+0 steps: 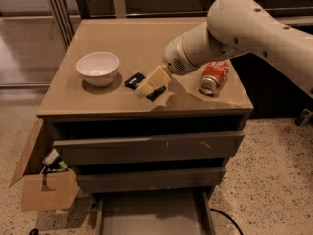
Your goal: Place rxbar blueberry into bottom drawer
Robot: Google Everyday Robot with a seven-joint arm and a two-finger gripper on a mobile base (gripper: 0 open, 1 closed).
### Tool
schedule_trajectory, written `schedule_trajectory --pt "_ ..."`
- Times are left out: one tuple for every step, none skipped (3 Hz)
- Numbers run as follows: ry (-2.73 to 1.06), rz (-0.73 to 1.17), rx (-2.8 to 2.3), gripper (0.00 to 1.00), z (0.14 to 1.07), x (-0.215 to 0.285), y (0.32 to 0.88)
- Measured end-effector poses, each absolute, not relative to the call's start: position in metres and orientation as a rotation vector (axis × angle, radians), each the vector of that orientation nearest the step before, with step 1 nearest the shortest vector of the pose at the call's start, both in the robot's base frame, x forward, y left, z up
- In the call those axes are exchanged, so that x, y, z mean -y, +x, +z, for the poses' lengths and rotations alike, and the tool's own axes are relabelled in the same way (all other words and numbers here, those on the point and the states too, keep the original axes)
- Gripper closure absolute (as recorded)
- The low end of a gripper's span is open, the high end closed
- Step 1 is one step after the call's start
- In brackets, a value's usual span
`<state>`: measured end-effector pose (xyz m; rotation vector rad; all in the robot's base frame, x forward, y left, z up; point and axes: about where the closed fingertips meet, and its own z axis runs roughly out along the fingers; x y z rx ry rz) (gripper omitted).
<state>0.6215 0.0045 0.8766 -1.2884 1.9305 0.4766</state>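
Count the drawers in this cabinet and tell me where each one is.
3. Top drawer just under the tabletop, middle drawer below it, bottom drawer pulled open at the floor. The gripper is up top, at the bar.

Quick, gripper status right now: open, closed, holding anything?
Gripper: low over the rxbar blueberry on the cabinet top; open, not gripping anything.
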Motion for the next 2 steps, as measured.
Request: schedule_trajectory --pt "-1.295 0.477 -1.927 0.0 0.878 -0.008 0.62" --pt "-1.279 0.479 -2.008 0.0 0.843 -0.022 0.625"
